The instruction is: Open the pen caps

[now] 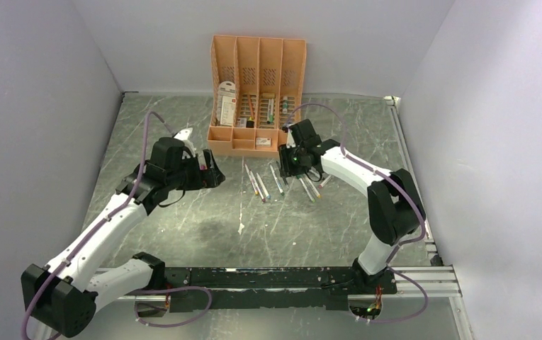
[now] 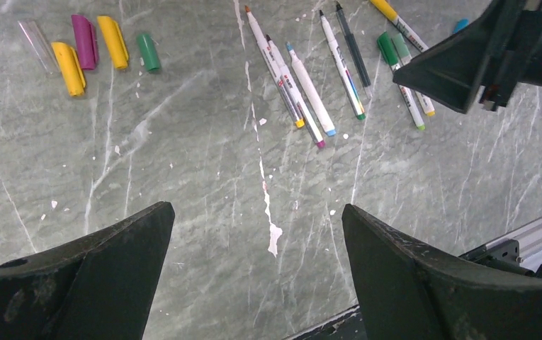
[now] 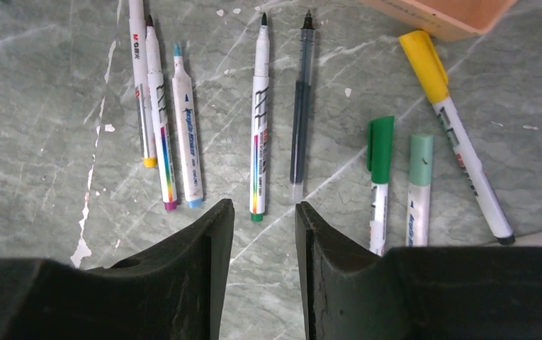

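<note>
The right pincer hovers low over the grey-green marbled counter, its 2 black fingers drawn close with a narrow gap between them and nothing in it. The left pincer hangs with its fingers spread wide, also empty. Under the right pincer 9 thin marker pens, all but 1 pale-barrelled, lie in a loose row. The 5 on the left show bare tips. The 4 on the right are capped: a dark green plastic cap, a pale green plastic cap just beside it, a long yellow plastic cap whose pen lies slanted near the peach-orange plastic organiser, and a blue cap on the pen farthest right. The left wrist view shows 5 loose pulled-off caps on the counter, well apart from the pens. So 4 caps look left to do. These pens should be light, stiff and smooth, likely to roll or skid on the hard counter when nudged. The caps are probably press-fitted and want a straight pull along the barrel. A sound hold would be 1 pincer across the middle of the barrel and the other across the cap's body, squeezing firmly because the plastic is slippery.
</note>
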